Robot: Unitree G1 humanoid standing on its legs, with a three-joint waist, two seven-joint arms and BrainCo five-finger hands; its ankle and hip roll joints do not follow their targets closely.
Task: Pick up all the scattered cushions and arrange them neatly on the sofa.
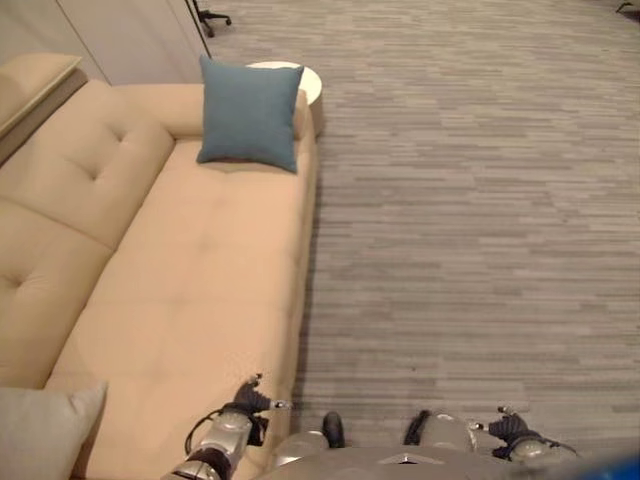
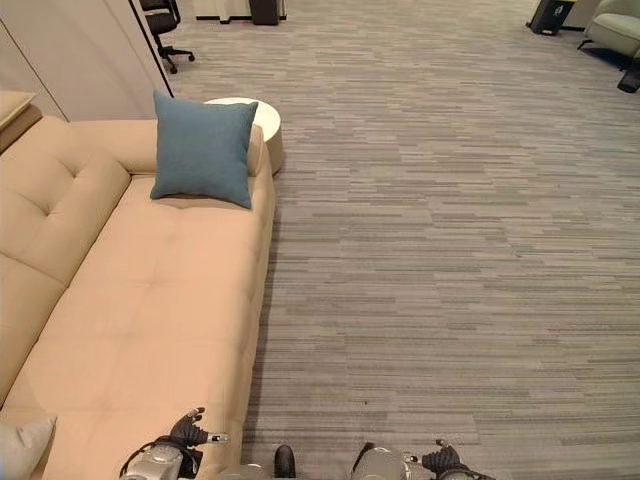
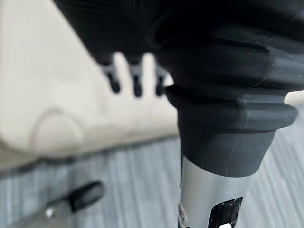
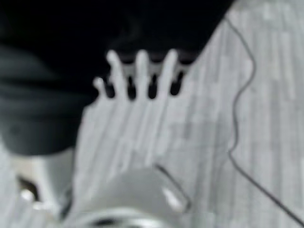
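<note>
Beige sofa [image 1: 190,290] fills the left half of the left eye view, running from bottom centre up to the upper left. Blue cushion [image 1: 249,113] stands upright at the sofa's far end, top centre-left of frame, leaning on the armrest, w/ a small round white table [image 1: 308,78] just behind it. A grey cushion [image 1: 40,432] sits in the bottom-left corner on the near seat (partly cut off by the frame edge). Left hand [image 3: 135,71] hangs over the sofa's front edge, fingers straight and spread, holding nothing. Right hand [image 4: 137,76] hangs over the grey striped carpet [image 1: 480,220], fingers likewise straight and apart, empty.
</note>
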